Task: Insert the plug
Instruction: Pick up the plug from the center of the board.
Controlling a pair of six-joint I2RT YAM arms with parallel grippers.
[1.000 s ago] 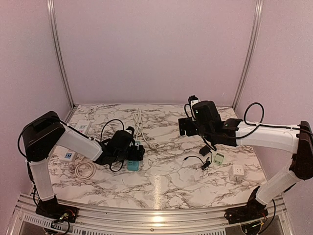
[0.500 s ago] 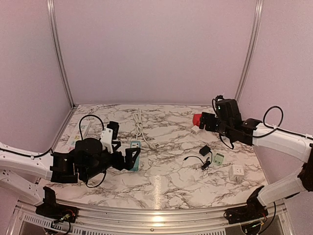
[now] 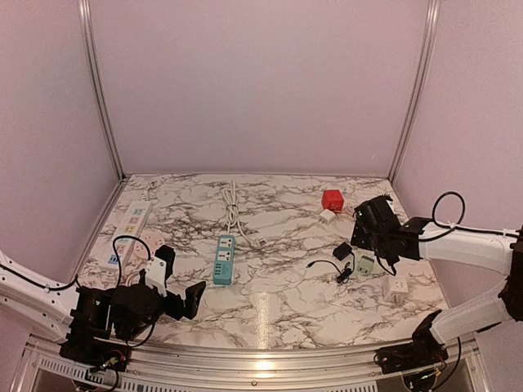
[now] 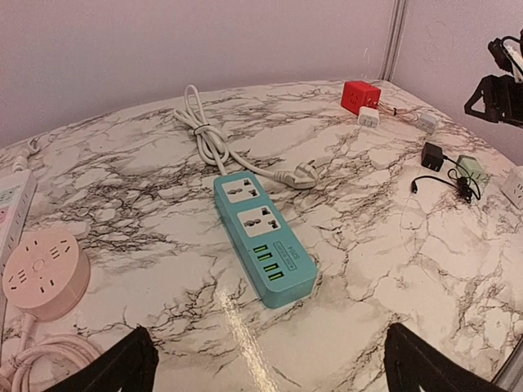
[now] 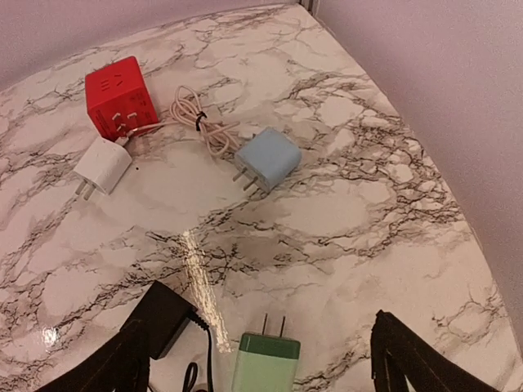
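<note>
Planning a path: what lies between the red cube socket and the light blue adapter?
A thin bundled cable, between the red cube socket and the light blue adapter, shown in the right wrist view.

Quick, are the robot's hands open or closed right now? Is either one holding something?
Left hand: open, holding nothing.
Right hand: open, holding nothing.

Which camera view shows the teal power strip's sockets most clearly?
The left wrist view: the teal power strip lies near and central there, its two large sockets and four green ports readable. The top external view shows it small, with sockets hard to distinguish. The right wrist view does not show it.
</note>
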